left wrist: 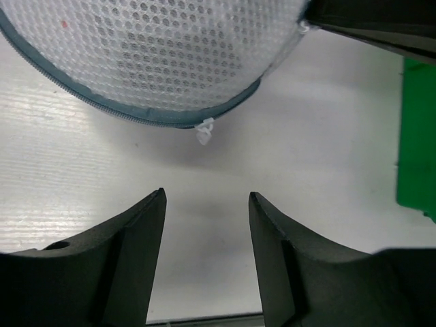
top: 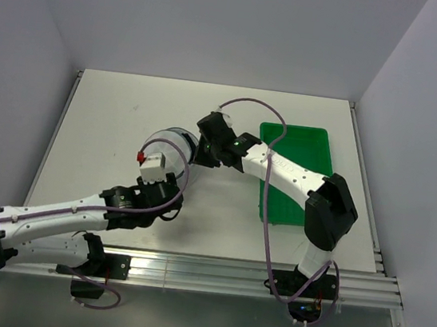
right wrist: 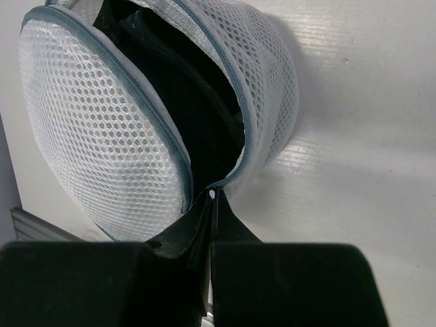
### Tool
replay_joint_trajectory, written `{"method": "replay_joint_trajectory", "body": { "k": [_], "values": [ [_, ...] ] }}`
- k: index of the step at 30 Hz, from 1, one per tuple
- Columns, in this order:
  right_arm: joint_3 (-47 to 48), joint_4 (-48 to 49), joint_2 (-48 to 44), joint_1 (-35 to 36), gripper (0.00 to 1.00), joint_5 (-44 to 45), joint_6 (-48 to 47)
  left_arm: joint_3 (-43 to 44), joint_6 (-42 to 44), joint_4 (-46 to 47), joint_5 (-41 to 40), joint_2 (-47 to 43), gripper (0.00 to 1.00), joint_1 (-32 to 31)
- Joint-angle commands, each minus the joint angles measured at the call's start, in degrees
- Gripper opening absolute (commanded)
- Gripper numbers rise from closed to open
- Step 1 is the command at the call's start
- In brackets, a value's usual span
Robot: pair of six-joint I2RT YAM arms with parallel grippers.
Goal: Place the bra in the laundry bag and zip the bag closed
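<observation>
Tabletop (top: 112,117): one laundry bag (right wrist: 102,136) (one bra (right wrist: 184,88))

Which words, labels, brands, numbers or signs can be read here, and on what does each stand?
No text can be read in any view. The laundry bag, green tray and table show no print. A small red patch on the left wrist is too small to tell.

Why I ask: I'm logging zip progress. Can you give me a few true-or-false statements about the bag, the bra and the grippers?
1. The bra is inside the laundry bag. True.
2. The laundry bag is zipped fully shut. False: a gap along the zipper is open.
3. The left gripper is open and holds nothing. True.
4. The right gripper hangs over the green tray. False: it is shut on the laundry bag's zipper end.
</observation>
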Motion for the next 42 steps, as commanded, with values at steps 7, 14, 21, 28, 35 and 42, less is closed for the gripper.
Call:
{"method": "replay_joint_trajectory", "body": {
  "k": [7, 14, 21, 28, 35, 42],
  "values": [
    [1.8, 0.6, -0.8, -0.2, 0.00, -0.2, -0.1, 5.6, -8.0, -5.5, -12.6, 5.6, 0.53, -2.7],
    [1.6, 0.4, -1.5, -0.2, 0.00, -0.2, 0.1, 7.6, -6.3, -4.2, -14.1, 9.5, 0.49, -2.6],
    [1.5, 0.5, -1.6, -0.2, 0.00, -0.5, 0.3, 7.9, -5.5, -2.8, -14.1, 11.2, 0.44, -2.4],
    [1.3, 0.7, -1.9, -0.2, 0.00, -0.7, 0.5, 7.3, -3.8, -0.4, -12.7, 12.2, 0.38, -1.1],
    [1.2, 0.8, -2.0, -0.2, 0.00, -0.7, 0.4, 6.9, -2.2, 1.4, -11.8, 13.1, 0.36, 0.7],
    [1.0, 1.1, -2.0, -0.2, 0.00, -0.8, 0.5, 6.3, -1.4, 2.0, -10.7, 13.5, 0.36, 1.5]
  ]
}}
